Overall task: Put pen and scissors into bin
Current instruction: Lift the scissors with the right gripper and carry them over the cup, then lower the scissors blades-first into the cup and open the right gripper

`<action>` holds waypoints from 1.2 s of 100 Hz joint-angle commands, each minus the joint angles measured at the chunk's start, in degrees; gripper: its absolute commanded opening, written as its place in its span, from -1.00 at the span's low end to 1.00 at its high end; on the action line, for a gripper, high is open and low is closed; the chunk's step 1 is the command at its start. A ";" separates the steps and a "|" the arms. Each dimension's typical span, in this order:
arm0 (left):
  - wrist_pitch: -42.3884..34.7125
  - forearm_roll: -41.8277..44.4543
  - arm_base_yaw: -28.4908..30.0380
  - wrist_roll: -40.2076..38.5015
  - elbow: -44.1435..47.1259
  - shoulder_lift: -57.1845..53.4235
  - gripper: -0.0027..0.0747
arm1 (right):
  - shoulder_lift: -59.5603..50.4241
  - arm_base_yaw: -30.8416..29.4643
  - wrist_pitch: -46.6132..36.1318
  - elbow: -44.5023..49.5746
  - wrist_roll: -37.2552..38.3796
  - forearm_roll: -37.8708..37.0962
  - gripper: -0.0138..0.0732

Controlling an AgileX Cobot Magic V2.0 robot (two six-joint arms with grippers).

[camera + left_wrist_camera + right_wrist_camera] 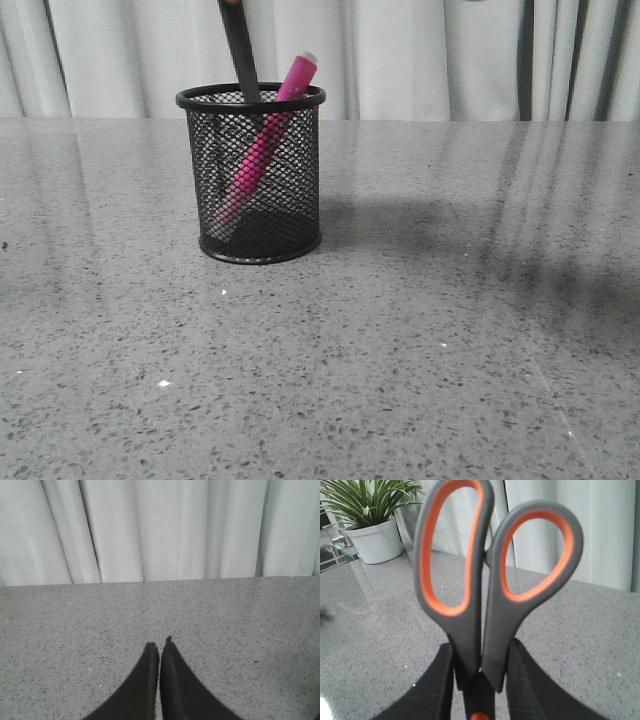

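Observation:
The black mesh bin [252,175] stands on the grey speckled table. The magenta pen [268,140] leans inside it, its pink tip sticking out above the rim. The dark blades of the scissors [240,50] come down from the top edge of the front view into the bin's mouth. In the right wrist view my right gripper [481,647] is shut on the scissors [492,630] just below the grey, orange-lined handle loops. My left gripper [159,647] is shut with nothing in it, over bare table. Neither gripper shows in the front view.
A white curtain [420,50] hangs behind the table's far edge. The right wrist view shows a potted plant [370,525] in a white pot and a clear plastic stand [350,580] on the table.

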 commanded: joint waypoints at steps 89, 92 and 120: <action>-3.87 -0.46 0.27 -0.40 -1.54 -0.34 -0.99 | -0.61 -0.36 -8.91 5.09 -0.04 -0.83 -0.86; -3.87 -0.46 0.27 -0.40 -1.54 -0.34 -0.99 | -0.32 -0.36 -9.35 5.09 -0.04 -0.83 -0.86; -3.87 -0.46 0.27 -0.40 -1.54 -0.34 -0.99 | 1.44 -0.36 -9.63 5.09 -0.04 -0.83 -0.86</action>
